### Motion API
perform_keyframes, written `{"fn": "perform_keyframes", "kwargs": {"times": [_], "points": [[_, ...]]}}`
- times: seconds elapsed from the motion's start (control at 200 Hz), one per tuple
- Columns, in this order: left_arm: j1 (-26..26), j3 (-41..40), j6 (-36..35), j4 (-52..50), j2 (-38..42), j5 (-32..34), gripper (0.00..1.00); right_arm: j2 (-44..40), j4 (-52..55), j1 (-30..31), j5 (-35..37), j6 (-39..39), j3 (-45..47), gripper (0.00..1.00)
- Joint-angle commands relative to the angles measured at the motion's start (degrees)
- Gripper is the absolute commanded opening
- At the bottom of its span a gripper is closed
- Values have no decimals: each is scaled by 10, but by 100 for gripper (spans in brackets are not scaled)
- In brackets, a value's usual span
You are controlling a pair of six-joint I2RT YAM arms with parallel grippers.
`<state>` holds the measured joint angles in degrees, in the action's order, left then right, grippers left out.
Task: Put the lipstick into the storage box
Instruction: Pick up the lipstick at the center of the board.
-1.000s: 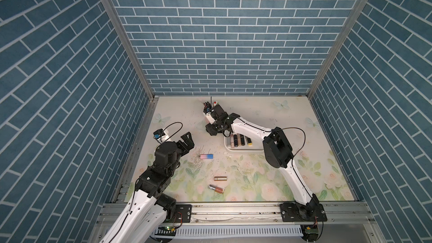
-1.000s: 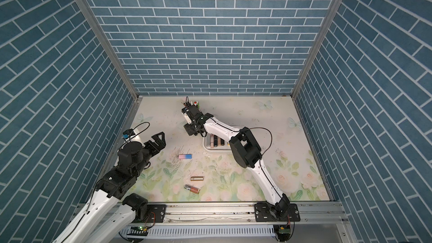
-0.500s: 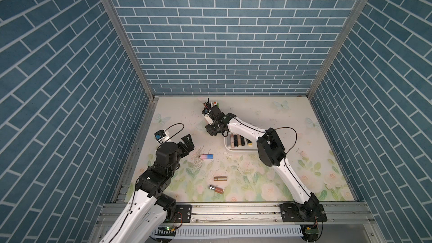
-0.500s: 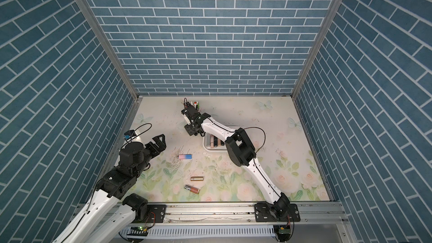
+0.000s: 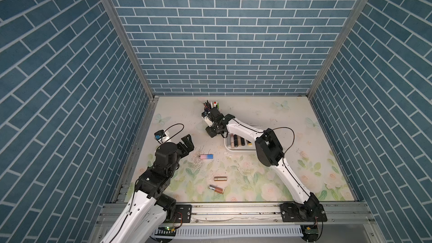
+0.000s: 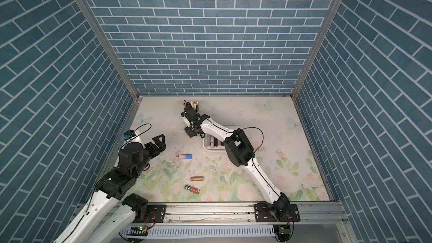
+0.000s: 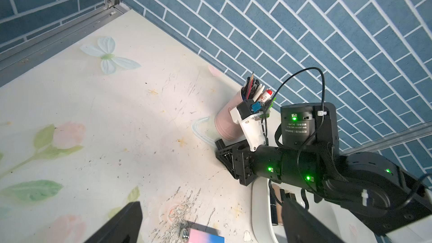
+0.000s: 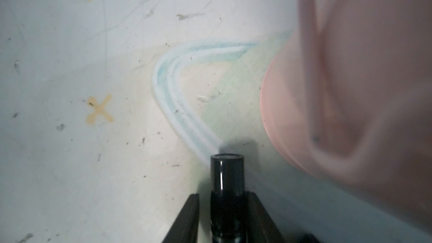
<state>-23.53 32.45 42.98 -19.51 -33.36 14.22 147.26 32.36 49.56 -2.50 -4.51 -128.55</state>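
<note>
A black lipstick (image 8: 227, 183) lies on the floral mat beside the pink pen cup (image 8: 350, 90). My right gripper (image 8: 223, 195) is down on the mat with a finger on each side of its barrel, closing on it; it also shows in both top views (image 5: 212, 133). The storage box (image 5: 230, 149), a shallow white tray, lies just right of that gripper and holds several lipsticks (image 5: 238, 140). My left gripper (image 5: 189, 143) hangs open above the mat at the left, holding nothing. A pink-and-blue lipstick (image 7: 203, 236) lies just below it in the left wrist view.
A gold lipstick (image 5: 220, 178) and a rose one with a silver cap (image 5: 216, 189) lie on the mat toward the front. The pen cup (image 7: 225, 122), full of pens, stands close behind my right wrist. My right forearm crosses over the storage box.
My right gripper's fingers have drawn in round the black lipstick, and that arm's elbow has shifted slightly left. The left arm has not moved.
</note>
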Motion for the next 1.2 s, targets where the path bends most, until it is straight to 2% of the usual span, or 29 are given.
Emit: {"fn": "perform_keyframes", "kwargs": {"times": [0.0, 0.09, 0.22, 0.355, 0.49, 0.63, 0.87, 0.95, 1.195], "points": [[3, -3, -11, -9, 4, 3, 100, 17, 17, -2, -3, -2, -11, 29], [3, -4, -11, -11, 8, 3, 100, 15, 15, -2, -2, -3, -10, 22], [4, -5, -12, -14, 15, 3, 100, 6, 6, -1, -1, -7, -2, 16], [4, -5, -14, -16, 20, 0, 99, -22, -22, -1, -16, -19, 24, 15], [4, -5, -22, -12, 27, -12, 100, -66, -54, -1, -69, -41, 50, 14], [3, -3, -37, -6, 35, -29, 100, -137, -91, -4, -102, -73, 96, 14], [4, -8, -67, 16, 37, -71, 99, -336, -176, -30, -113, -148, 301, 14], [3, -13, -80, 39, 26, -110, 100, -405, -188, -49, -97, -174, 383, 15], [2, -28, -97, 125, -72, -215, 100, -584, -182, -120, -23, -218, 599, 16]]}}
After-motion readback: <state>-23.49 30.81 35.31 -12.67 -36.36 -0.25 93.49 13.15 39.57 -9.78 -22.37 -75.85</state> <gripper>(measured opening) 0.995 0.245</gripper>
